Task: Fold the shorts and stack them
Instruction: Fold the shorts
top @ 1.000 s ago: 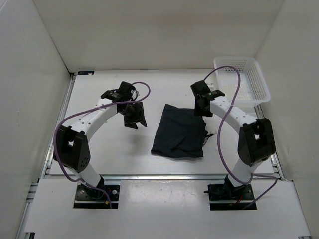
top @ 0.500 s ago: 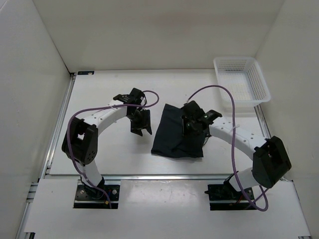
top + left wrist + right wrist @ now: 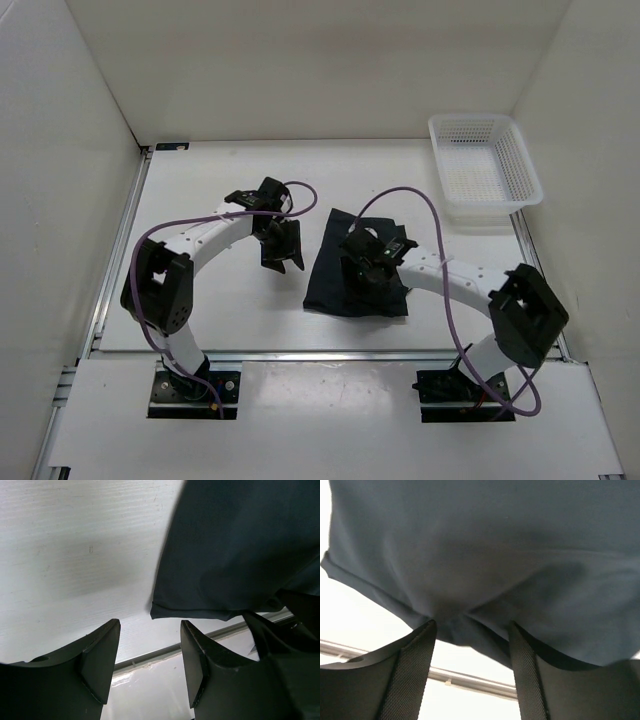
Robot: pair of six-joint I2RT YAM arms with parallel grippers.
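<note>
Top external view: the shorts [image 3: 327,283] lie flat on the table [image 3: 210,190] as a dark, roughly rectangular patch between the two arms. They look already doubled over.
Long axis: it runs far-to-near and is tilted slightly. The near hem lies close to the table's front edge.
Right gripper [image 3: 366,268]: it is directly above the cloth, close to the near hem. In the right wrist view its fingers are spread with a pucker of dark fabric between them. Whether the pads touch the cloth cannot be told.
Left gripper [image 3: 283,258]: it hangs over bare table just beside the shorts' left edge and is not touching them. In the left wrist view its fingers are spread with nothing between them, and the near-left corner of the shorts sits just ahead and to the right of the gap.
Nearer arm: the right one, since it is already over the garment. The left one is a short sideways reach away.
Basket [image 3: 522,170]: it sits at the far right corner, well apart from the shorts and on the right arm's side.
Judgement, step in hand: the right arm is probably about to close on the cloth, either for a further fold or to lift it.
Judgement, what the move turns on: a fold across the long axis would need the near hem carried away toward the far edge. The left arm is placed to take the near-left corner if a second hold is wanted.
Risk: pinching close to the near hem may gather only the top layer and undo the existing fold.
</note>
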